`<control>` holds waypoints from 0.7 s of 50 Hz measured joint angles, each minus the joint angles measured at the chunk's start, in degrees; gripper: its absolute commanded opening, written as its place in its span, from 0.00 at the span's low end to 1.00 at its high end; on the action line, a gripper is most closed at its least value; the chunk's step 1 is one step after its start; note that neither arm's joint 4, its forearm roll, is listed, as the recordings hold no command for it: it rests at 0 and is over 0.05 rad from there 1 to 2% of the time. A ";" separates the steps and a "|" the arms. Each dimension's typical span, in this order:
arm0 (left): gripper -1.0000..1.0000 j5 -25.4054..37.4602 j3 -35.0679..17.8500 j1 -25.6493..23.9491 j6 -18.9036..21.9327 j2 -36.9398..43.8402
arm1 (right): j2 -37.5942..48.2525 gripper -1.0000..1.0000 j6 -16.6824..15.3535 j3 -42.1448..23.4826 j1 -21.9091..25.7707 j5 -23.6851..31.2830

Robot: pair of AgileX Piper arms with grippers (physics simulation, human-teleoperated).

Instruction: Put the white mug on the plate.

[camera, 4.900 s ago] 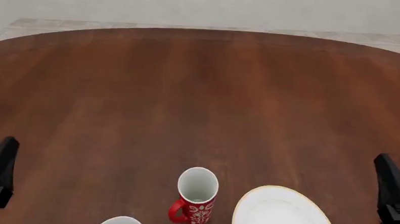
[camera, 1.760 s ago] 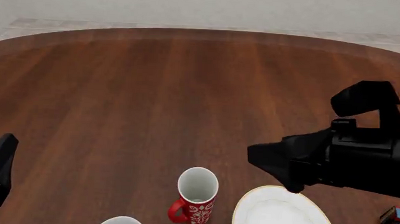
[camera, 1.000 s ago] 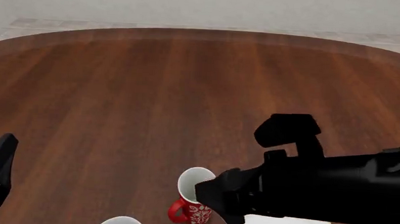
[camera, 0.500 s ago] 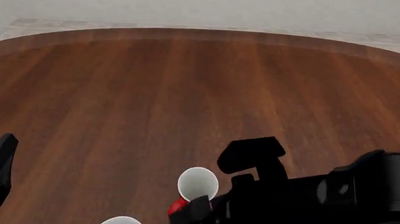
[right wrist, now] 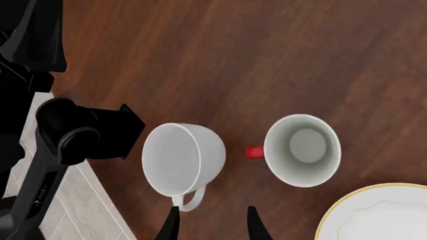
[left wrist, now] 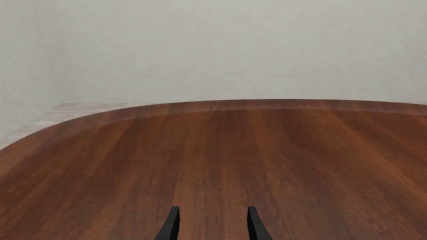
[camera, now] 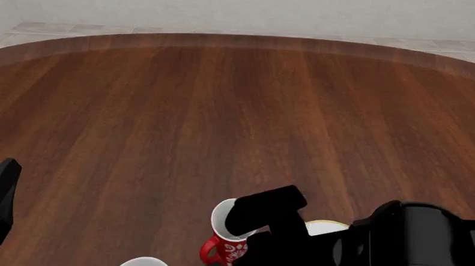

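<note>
The right arm has swung in from the right side and down toward the near edge of the surface [camera: 222,120]; a moment ago it was hanging over the plate [right wrist: 380,215], and now its bulk covers most of that plate in the front view, leaving only a sliver of rim. The right tool [right wrist: 208,224] itself is hidden there, but its own camera looks straight down on the white mug [right wrist: 183,160], which stands upright on the surface just beside the red mug [right wrist: 302,150], on the side away from the plate. The white mug's loop handle points toward the tool. The two fingertips [right wrist: 171,225] stand a little apart with nothing between them, just short of that handle, so nothing is gripped yet.

I judge this as the approach to the pick: the arm has crossed past the plate and the red mug to reach the right cup, and what remains is lowering, closing on the rim or handle, then carrying it back over the red mug to the plate.

The left tool [left wrist: 212,226] is parked well away from the white mug, its fingers parted and empty
</note>
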 measured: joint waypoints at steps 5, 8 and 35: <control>1.00 -0.01 0.00 0.00 0.00 0.01 | 1.39 1.00 0.49 -0.28 1.26 -0.52; 1.00 0.00 0.00 0.00 0.00 0.00 | 2.16 1.00 0.76 -0.40 1.96 -0.85; 1.00 0.01 0.00 0.00 0.00 -0.01 | 8.13 1.00 2.80 -1.35 6.57 -3.08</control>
